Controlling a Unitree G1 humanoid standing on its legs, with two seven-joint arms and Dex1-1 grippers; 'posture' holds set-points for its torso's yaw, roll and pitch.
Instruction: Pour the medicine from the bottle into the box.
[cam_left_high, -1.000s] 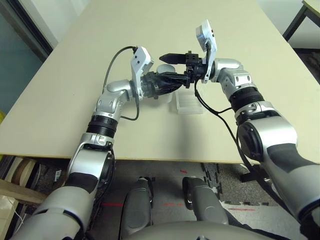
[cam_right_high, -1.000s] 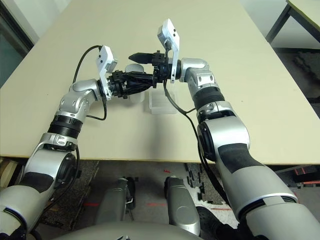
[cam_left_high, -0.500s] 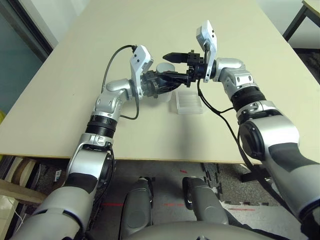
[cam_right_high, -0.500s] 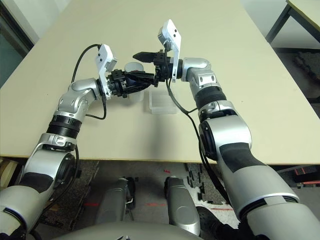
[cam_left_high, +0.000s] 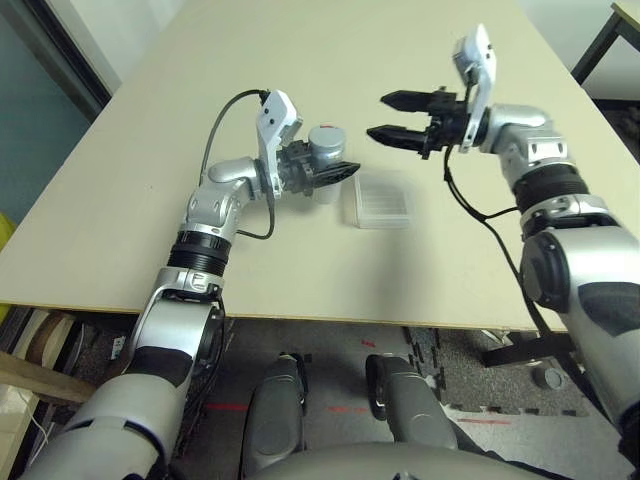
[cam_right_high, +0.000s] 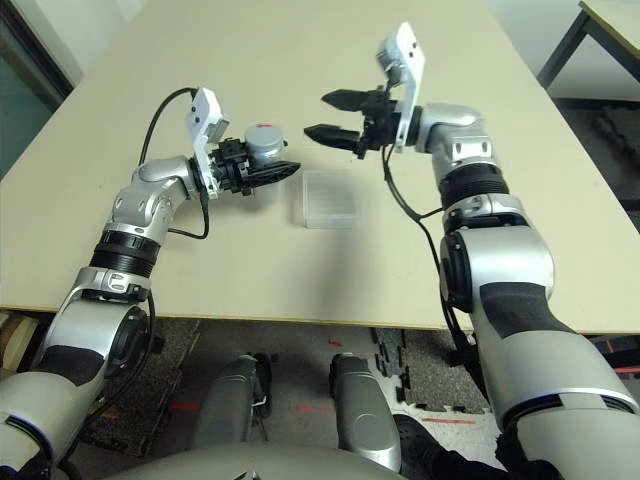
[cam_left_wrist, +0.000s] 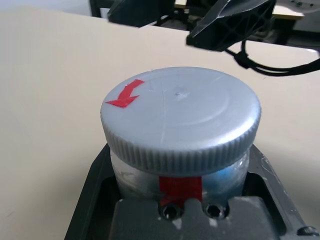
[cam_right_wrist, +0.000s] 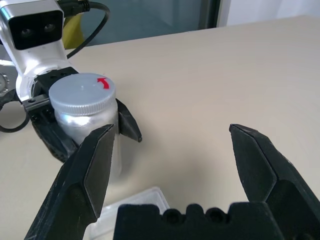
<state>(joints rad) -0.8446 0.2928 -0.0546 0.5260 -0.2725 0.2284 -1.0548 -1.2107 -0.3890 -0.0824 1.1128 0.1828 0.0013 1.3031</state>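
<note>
Your left gripper (cam_left_high: 335, 172) was clamped on the bottle (cam_left_high: 322, 147), holding it upright above the table (cam_left_high: 150, 150), just left of the box (cam_left_high: 381, 198). The box lay flat on the table, apart from both grippers. Your right gripper (cam_left_high: 392, 117) hung level above the table beyond the box, pointing toward the bottle with its jaws spread wide and nothing between them.

The head views gave you the layout: bottle, box and right gripper in a loose triangle. The left wrist view showed what they could not: the ribbed grey cap (cam_left_wrist: 181, 120) was on the bottle, with a red arrow (cam_left_wrist: 125, 95) on its top and a strip of red tape (cam_left_wrist: 181, 187) on the body below. The right wrist view showed the same arrow on the cap and a corner of the box. No writing could be read anywhere. The medicine could not be seen.
</note>
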